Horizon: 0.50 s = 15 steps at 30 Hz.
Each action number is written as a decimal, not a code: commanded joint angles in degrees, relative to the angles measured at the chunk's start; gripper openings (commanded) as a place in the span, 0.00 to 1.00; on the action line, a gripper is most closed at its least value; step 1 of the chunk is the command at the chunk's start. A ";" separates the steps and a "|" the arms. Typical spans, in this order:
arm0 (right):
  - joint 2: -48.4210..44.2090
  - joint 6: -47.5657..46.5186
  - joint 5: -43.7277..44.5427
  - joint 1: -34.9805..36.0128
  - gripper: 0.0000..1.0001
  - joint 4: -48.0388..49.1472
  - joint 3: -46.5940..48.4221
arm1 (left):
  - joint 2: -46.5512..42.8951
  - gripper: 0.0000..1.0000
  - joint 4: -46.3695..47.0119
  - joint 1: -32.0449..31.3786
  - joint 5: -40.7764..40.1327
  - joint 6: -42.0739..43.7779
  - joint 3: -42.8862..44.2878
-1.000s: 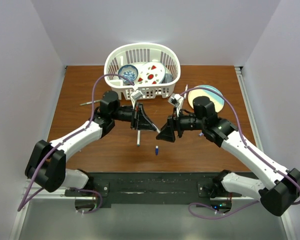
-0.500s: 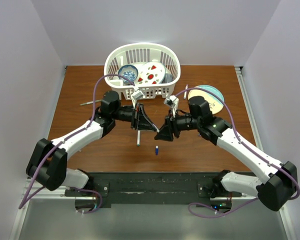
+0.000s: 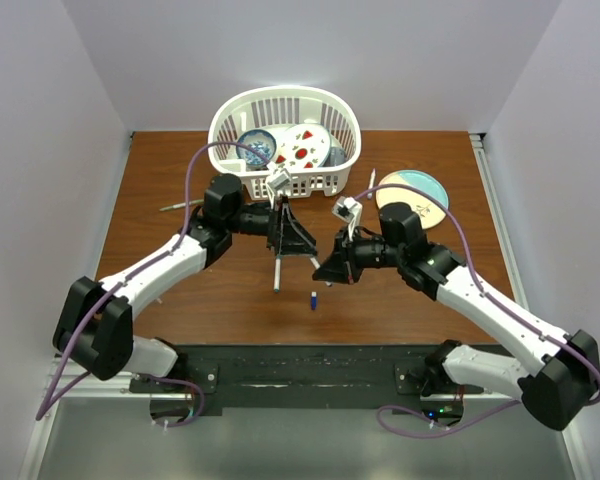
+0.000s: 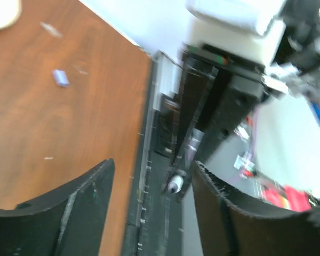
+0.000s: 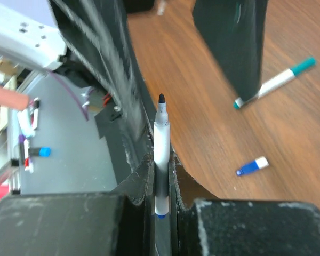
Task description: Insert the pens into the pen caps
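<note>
Inside my right claw [image 5: 160,166]: a white pen [image 5: 161,136] with its dark tip bare and pointing away from my wrist, clamped tight on the lower barrel. A second ago these jaws stood wide apart.
Opposite, my left claw [image 4: 152,173]: jaws sprung apart with nothing between them. A second ago they were pressed shut. It hangs just beside the right one, over the middle of the table [image 3: 220,300].
What changed: one side let go as the other bit down, which reads to me as a handover of the pen from left to right.
What it means: the pen is secured with its tip exposed, and my left side is free to fetch a cap.
On the wood below: a loose blue cap [image 5: 252,166] lies on its side toward the near edge, where it was a second ago, well apart from the held pen.
Beside it: a second pen [image 5: 272,81], green cap already on, lies flat close under my left claw.
Further out: a thin grey pen [image 3: 175,207] lies near the left edge, and a white basket [image 3: 220,120] and a plate [image 3: 420,195] sit at the back.
Still to do: capping the held pen; no cap is on it yet.
</note>
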 commanded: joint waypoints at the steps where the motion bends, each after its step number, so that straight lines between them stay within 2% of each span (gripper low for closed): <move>1: -5.25 4.80 13.27 0.01 0.00 0.24 -3.02 | -0.86 0.66 -13.46 0.03 -12.97 5.06 4.99; 3: -8.50 6.72 21.85 0.01 0.00 -2.23 -3.90 | -1.65 0.67 -15.07 0.03 -17.02 4.62 4.99; 4: -9.65 7.35 24.17 -0.08 0.00 -3.19 -4.51 | -2.09 0.67 -18.81 -0.06 -21.66 4.62 4.82; 10: -14.66 12.36 38.58 -0.25 0.00 -8.82 -4.96 | -6.05 0.66 -24.01 -2.16 -37.66 2.34 2.35; 15: -20.46 16.05 41.68 -0.17 0.00 -7.07 -7.59 | -3.95 0.63 -28.60 -8.48 -50.07 0.67 3.05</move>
